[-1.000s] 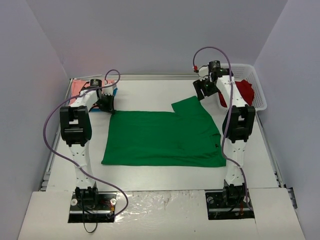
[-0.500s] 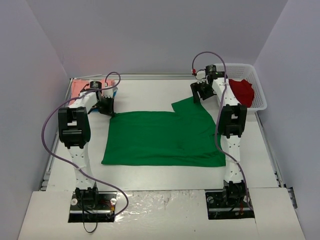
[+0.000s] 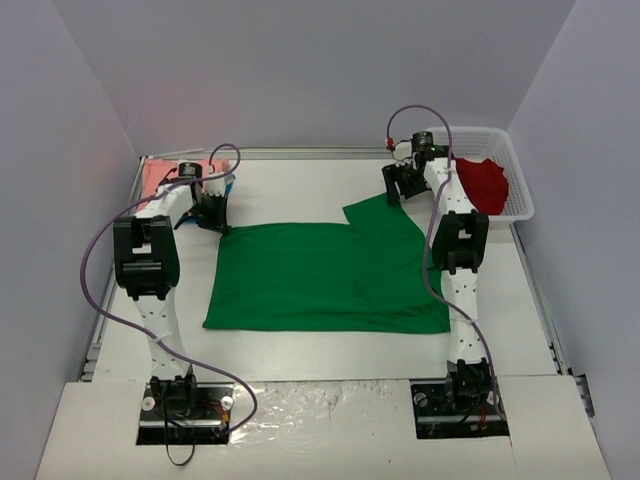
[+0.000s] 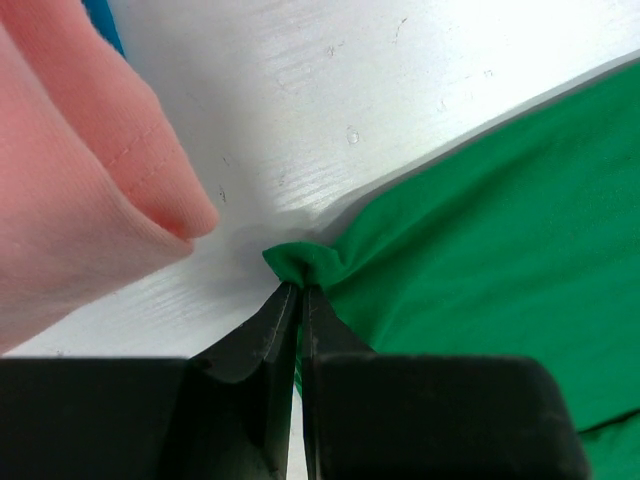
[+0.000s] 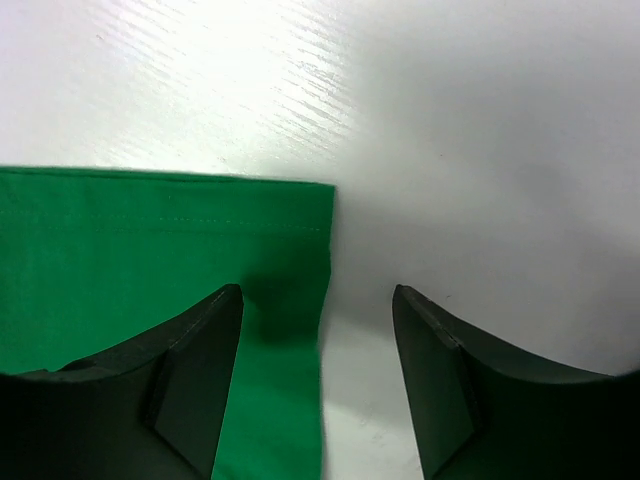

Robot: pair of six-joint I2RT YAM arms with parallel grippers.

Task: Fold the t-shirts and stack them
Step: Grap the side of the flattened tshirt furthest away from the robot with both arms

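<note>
Green t-shirt (image 3: 320, 275) is lying flat mid-way across the table (image 3: 300, 190), its long axis running left to right between the arms, with a sleeve (image 3: 375, 212) jutting out at the far right. Left gripper (image 4: 298, 292) is pinching the far-left corner, jaws closed down on a small pucker of green cloth, with the salmon-pink shirt (image 4: 80, 200) sitting just beside it. Right gripper (image 5: 315, 305) is hanging wide apart and gripping nothing, its fingers straddling the sleeve's far corner edge; a straight drop and close looks like the next need.
</note>
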